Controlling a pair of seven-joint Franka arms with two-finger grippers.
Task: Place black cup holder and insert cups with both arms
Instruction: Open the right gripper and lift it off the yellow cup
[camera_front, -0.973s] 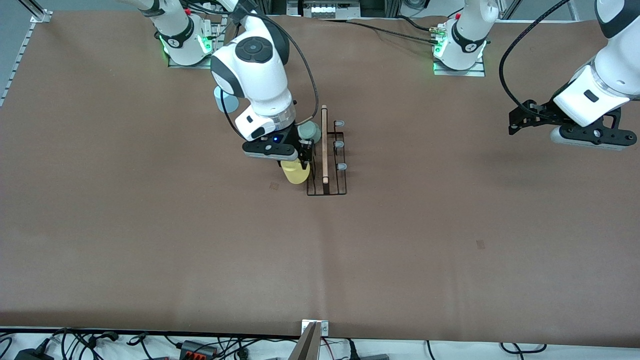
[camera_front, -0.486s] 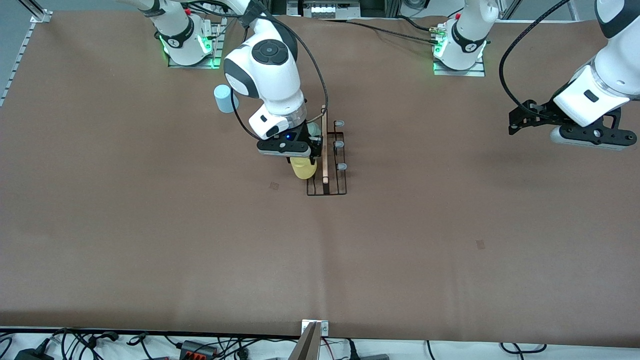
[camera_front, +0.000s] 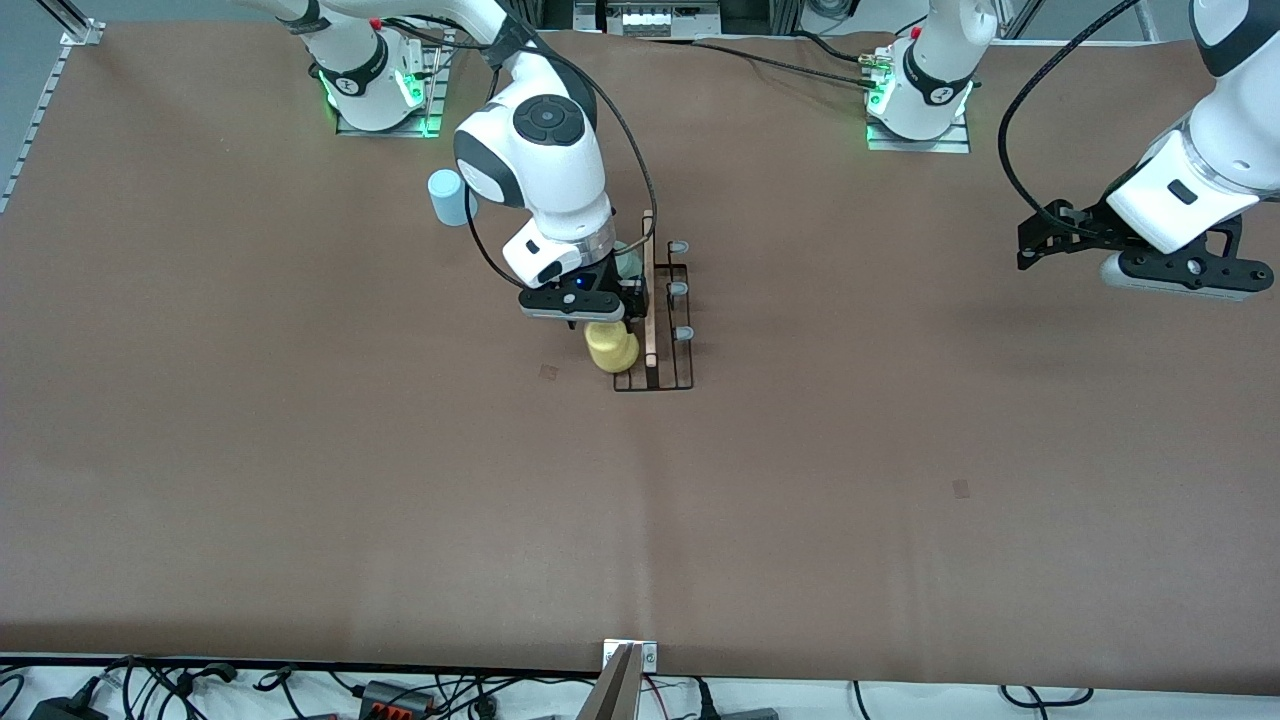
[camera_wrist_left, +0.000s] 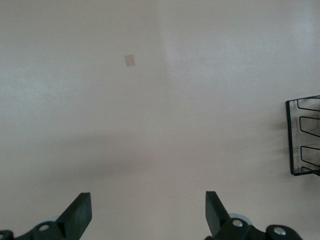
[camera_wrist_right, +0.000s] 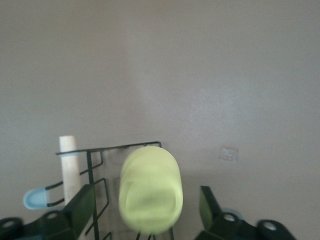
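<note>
The black cup holder (camera_front: 680, 378) stands mid-table, its wooden rod handle (camera_front: 650, 290) on top. My right gripper (camera_front: 612, 325) is over its side toward the right arm's end. It is open, with a gap on each side of the yellow cup (camera_front: 611, 348), which sits tilted at the rack (camera_wrist_right: 95, 165). In the right wrist view the yellow cup (camera_wrist_right: 150, 190) is between the fingers (camera_wrist_right: 82, 205). The pale green cup (camera_front: 630, 262) is mostly hidden under that arm. The light blue cup (camera_front: 449, 197) stands on the table. My left gripper (camera_front: 1040, 240) waits, open and empty (camera_wrist_left: 147, 210).
Three grey-tipped pegs (camera_front: 683, 333) on the rack's side toward the left arm's end are bare. The rack's end (camera_wrist_left: 302, 150) shows in the left wrist view. Cables and a metal bracket (camera_front: 628, 660) lie along the table edge nearest the front camera.
My right gripper carried the yellow cup sideways to the rack and slightly down. Its fingers now stand apart from the cup. The left arm has not moved.
</note>
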